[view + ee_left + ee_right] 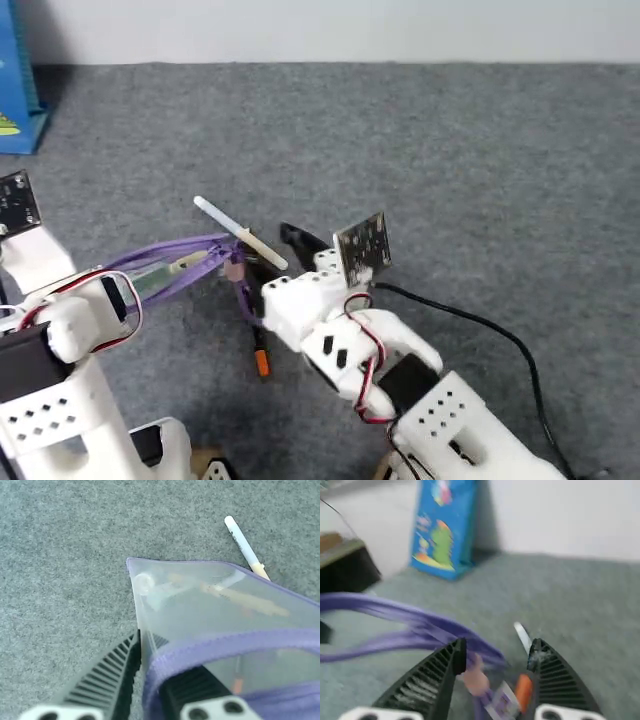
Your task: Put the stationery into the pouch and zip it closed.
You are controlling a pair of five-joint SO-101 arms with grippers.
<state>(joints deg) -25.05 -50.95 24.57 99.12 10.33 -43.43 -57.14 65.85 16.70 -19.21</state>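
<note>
1. Pouch, clear with purple trim, is left of centre in the high view, stretched toward 3 o'clock. A blue box stands at its 10 o'clock, at the far left edge of the grey tabletop.
2. Left gripper is clamped on the pouch. One finger is outside the clear wall and the other inside, under the purple band.
3. A pale stick-like item shows through the clear wall inside the pouch. It also shows in the high view.
4. White pen slants from 10 o'clock to 4 o'clock at the pouch mouth, and its cream end meets the purple rim. Can't tell if that end is inside. In the left wrist view the pen runs behind the pouch edge.
5. Orange-ended pen is at 6 o'clock of the pouch mouth, close to the right arm. Can't tell if it lies on the tabletop.
6. Right gripper is released, jaws part open, right at the pouch mouth. Between the jaws are the purple band, a pink zipper pull beside one finger, and the orange-ended pen beside the other. The white pen is just past the tips and the blue box is farther back.
7. A black cable curves off toward 4 o'clock from the right arm.
</note>
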